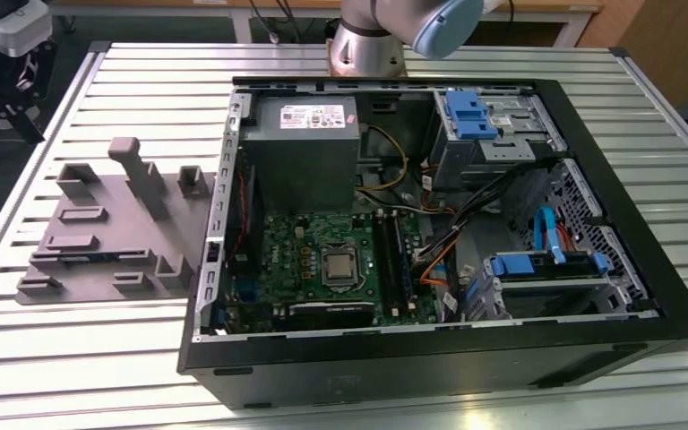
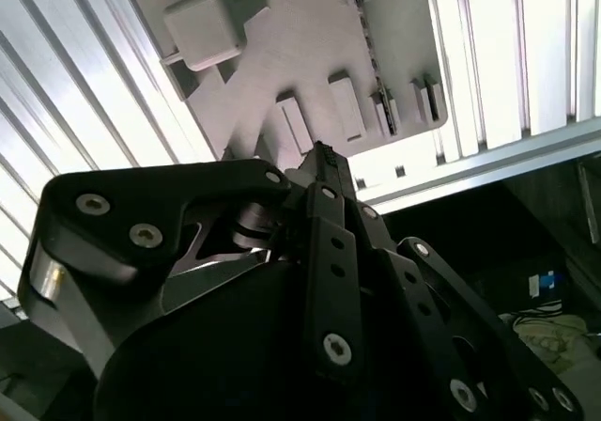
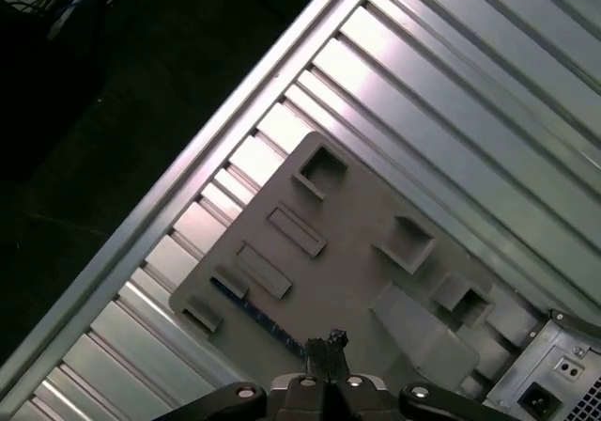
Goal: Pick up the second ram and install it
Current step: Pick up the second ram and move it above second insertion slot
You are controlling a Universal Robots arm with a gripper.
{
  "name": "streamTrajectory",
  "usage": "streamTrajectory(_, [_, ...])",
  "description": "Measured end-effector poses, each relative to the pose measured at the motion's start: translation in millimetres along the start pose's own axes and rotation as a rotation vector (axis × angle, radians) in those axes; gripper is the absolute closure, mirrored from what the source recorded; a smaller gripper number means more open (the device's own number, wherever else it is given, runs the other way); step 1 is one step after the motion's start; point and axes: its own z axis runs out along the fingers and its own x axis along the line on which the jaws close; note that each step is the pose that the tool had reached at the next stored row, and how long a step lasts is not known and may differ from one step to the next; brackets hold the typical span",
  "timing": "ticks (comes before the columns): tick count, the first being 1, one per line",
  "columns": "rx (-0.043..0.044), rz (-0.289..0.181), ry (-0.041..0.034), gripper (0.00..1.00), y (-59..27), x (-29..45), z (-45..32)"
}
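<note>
- Above the holder (image 3: 357, 252), on the table (image 3: 451, 83) beside the case (image 1: 440, 358), the hand (image 3: 325, 344) is held with its fingers together; nothing is seen between them.
- The ram (image 3: 255, 313) is seen as a dark strip in a slot along one holder edge, near the corner closest to the table's edge, not yet gripped.
- For a sound pick, the fingers would have to be parted and centred along the ram's length.
- A straight lift is judged safest, so nothing is levered against the slot.
</note>
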Motion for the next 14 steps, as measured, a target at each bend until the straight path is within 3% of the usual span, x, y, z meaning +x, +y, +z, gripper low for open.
streamTrajectory(5, [-0.0002,-0.058,0.0006,0.89,-0.4,0.8,0.7])
streamTrajectory(14, [-0.0005,-0.12,0.0013,0.89,-3.5,4.3,1.7])
